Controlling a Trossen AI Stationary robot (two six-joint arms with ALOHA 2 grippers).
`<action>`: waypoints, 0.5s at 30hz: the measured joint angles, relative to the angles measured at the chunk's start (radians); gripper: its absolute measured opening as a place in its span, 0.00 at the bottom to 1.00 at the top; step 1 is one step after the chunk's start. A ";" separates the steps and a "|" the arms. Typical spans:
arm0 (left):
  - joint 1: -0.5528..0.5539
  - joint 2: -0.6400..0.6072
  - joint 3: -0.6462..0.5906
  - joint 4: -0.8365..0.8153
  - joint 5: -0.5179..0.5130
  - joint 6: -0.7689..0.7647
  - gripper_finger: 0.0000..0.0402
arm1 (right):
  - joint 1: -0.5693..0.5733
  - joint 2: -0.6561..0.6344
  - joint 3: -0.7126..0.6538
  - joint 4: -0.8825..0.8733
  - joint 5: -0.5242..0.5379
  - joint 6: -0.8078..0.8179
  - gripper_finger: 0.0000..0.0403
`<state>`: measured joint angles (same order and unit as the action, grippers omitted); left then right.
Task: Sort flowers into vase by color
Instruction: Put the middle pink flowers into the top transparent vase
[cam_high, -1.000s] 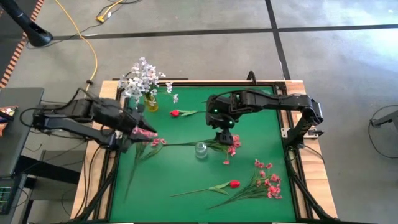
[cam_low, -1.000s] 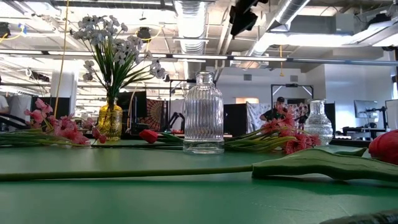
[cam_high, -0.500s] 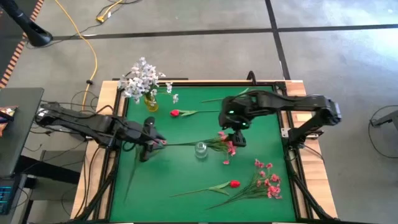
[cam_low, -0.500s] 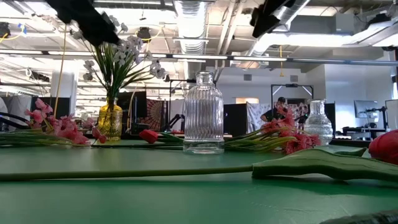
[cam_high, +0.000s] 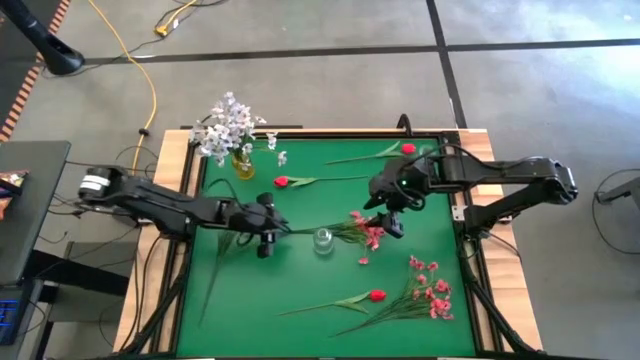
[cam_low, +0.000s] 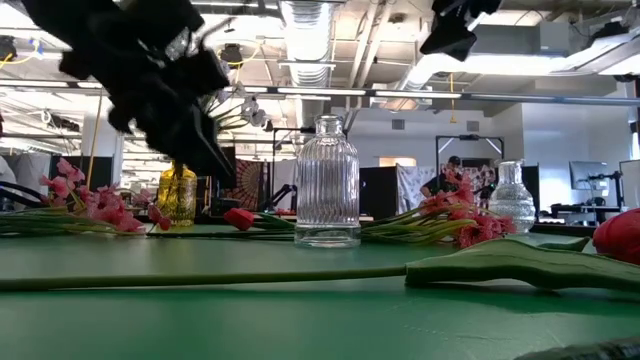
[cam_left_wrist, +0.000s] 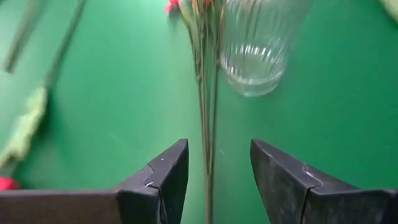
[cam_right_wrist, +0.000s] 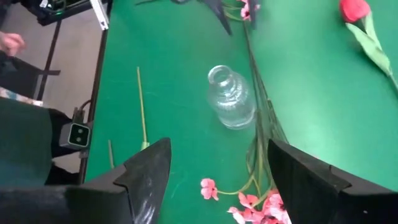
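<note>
Gleaming ribbed glass vase (cam_high: 323, 240), thin stems (cam_left_wrist: 205, 124)

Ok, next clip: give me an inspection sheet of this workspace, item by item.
Surface: green mat, wooden edge.
Job's things: whitish flowers in yellow vase; clear vase empty; pink spray beside it; more pink and red stems lying loose.
Clutter: nothing seen.
Grippers: left gripper open, straddling the pink spray's stems; right gripper open above its blooms.
Cables: yellow cable on floor.
Surroundings: person far behind.
</note>
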<state>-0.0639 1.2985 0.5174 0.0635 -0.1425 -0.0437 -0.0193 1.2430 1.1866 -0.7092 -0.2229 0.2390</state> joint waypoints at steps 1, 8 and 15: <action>0.005 0.033 0.000 0.028 0.007 0.000 0.40 | 0.005 0.000 0.000 0.003 0.001 0.000 0.73; 0.047 0.215 0.000 0.198 0.046 0.001 0.40 | 0.020 0.006 0.000 0.011 0.016 0.000 0.73; 0.072 0.326 0.020 0.231 0.099 -0.001 0.40 | 0.003 0.006 0.000 0.033 0.016 0.016 0.73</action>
<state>0.0086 1.6245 0.5374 0.2942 -0.0439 -0.0444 -0.0166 1.2488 1.1866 -0.6757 -0.2071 0.2554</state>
